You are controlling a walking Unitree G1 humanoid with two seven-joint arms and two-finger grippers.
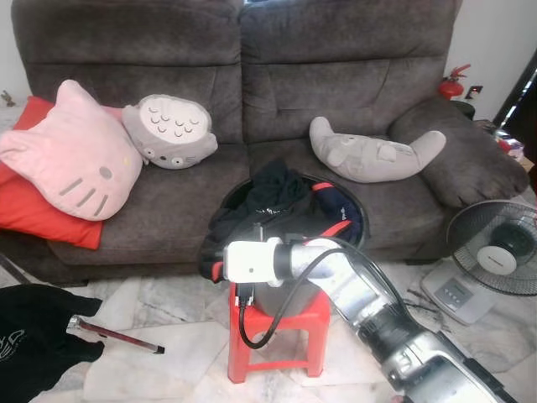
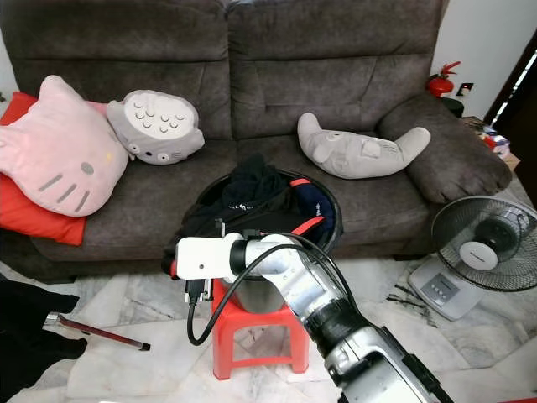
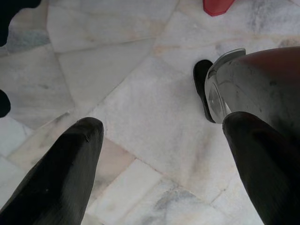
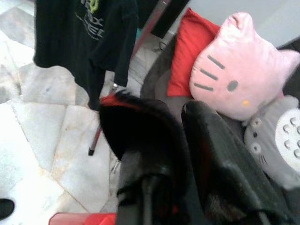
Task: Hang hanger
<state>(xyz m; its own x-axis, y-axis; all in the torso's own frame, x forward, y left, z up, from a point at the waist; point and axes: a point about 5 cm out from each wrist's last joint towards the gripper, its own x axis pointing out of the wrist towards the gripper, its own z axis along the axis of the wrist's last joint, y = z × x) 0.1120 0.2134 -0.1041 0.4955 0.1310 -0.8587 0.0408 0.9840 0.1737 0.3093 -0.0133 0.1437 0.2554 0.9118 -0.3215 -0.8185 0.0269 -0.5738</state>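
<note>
The robot's silver right arm (image 1: pixel 361 294) reaches across the foreground to a round black basket (image 1: pixel 358 220) heaped with dark clothes (image 1: pixel 273 197), perched on a red stool (image 1: pixel 277 323) in front of a brown sofa (image 1: pixel 352 75). The right gripper (image 4: pixel 180 112) is down among black cloth at the basket's near rim; whether it has closed on anything cannot be told. The left gripper (image 3: pixel 161 126) hangs spread wide and empty above the marble floor (image 3: pixel 140 93). No hanger is plainly visible; red curved strips (image 1: pixel 334 228) among the clothes are fabric trim. A hanger is likely light, stiff and smooth, apt to snag on the soft fabric, and best gripped at the neck below the hook. A black garment (image 1: pixel 33 336) hangs at the robot's left beside a dark red rod (image 1: pixel 117 336), possibly part of a rack.
</note>
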